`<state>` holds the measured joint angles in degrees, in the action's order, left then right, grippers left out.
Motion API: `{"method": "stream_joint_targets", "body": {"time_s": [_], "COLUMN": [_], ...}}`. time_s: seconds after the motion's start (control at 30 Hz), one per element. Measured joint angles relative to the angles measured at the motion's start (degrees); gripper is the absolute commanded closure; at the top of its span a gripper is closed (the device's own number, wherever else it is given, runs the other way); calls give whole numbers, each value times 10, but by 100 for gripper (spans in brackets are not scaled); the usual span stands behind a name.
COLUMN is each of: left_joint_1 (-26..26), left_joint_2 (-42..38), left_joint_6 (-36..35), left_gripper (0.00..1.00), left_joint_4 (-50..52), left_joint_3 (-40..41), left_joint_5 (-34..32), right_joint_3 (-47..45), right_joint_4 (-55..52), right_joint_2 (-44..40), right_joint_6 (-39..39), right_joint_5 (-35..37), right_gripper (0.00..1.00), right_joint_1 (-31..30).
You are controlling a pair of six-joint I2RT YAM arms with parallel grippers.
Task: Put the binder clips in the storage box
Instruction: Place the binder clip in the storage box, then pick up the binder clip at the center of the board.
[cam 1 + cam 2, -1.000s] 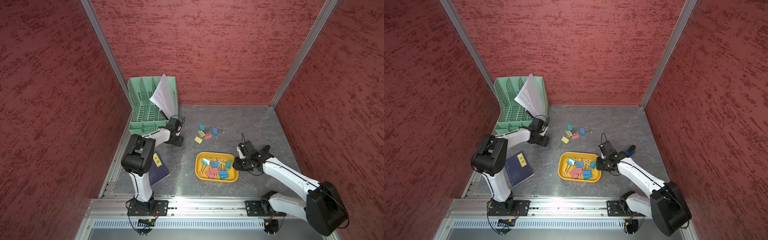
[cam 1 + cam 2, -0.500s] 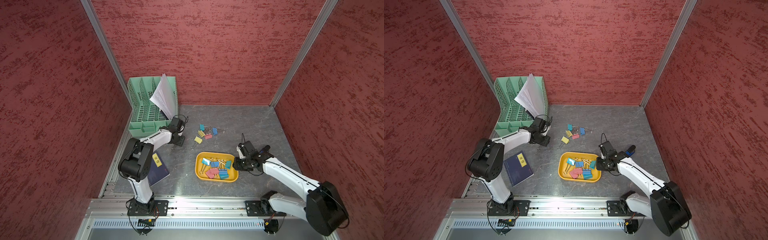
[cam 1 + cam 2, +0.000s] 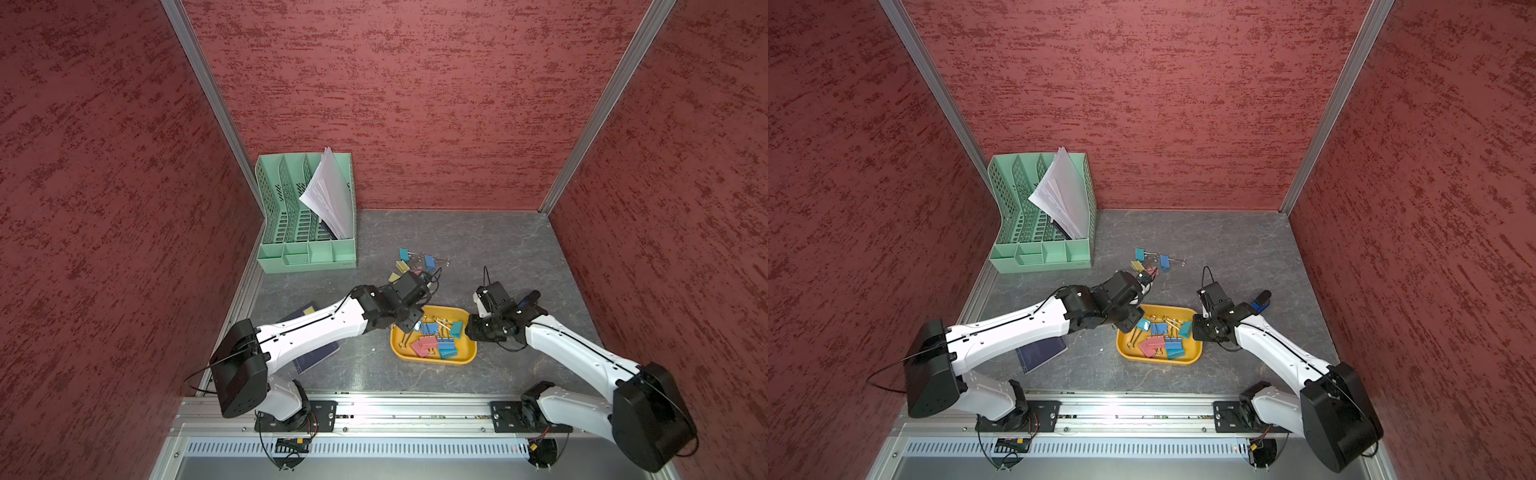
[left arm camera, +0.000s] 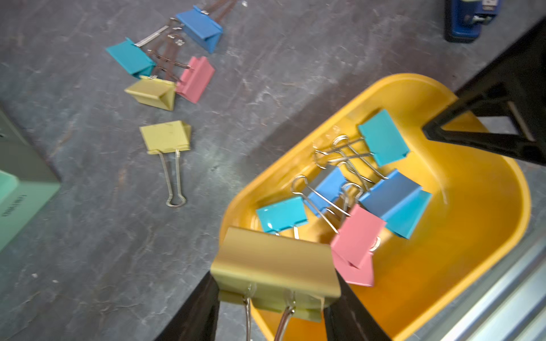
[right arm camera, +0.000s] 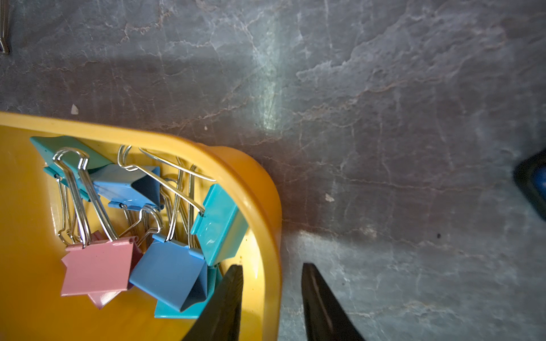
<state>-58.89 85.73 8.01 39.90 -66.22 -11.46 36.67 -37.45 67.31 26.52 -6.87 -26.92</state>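
Step in hand: carrying one clip to the box.

- Left gripper (image 4: 274, 273): clenched on a yellow clip (image 4: 274, 257), body pinched between the fingers, wire handles trailing back. It hangs at the rim of the box (image 3: 432, 361), at the corner towards the desk's (image 3: 478, 249) back left.
- Loose clips (image 4: 165, 88): five on the desk between the box and the back edge.
- Box: near the middle of the desk's front edge, with several clips (image 3: 432, 340) inside.
- Right gripper (image 5: 271, 265): jaws astride the box rim on the side towards the desk's right edge. They do not pinch it.

Next move, as I judge it: let go of the clip here. Released here, it may catch the rim and fall outside.
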Motion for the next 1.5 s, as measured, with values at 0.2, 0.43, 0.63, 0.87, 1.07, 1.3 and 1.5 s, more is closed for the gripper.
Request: {"method": "stream_joint_targets", "body": {"time_s": [0.2,0.43,0.63,0.87,1.07,1.3,1.5], "left_joint_1": [-50,-45,-31,-29,37,181,213], "left_joint_2": [96,147,147,140,60,77,140], "left_joint_6": [64,107,123,132,131,121,121], "left_gripper": [44,43,11,3,0,0,2], "left_joint_4": [-1,-12,-32,-38,-36,-38,-44], "left_joint_3": [-10,-10,-9,0,-14,-84,-106], "left_joint_5": [-11,-37,-42,-45,-51,-40,-20], "right_joint_3": [0,0,0,0,0,0,0], "right_joint_4": [2,4,4,4,4,5,5], "right_joint_2": [-3,-3,-3,-5,-7,-7,-7], "right_joint_6": [0,0,0,0,0,-1,-2], "right_joint_5": [-4,-5,-6,-6,-6,-6,-6], "right_gripper": [62,62,59,58,57,56,56], "right_joint_1": [0,0,-2,-3,-3,-3,-3]}}
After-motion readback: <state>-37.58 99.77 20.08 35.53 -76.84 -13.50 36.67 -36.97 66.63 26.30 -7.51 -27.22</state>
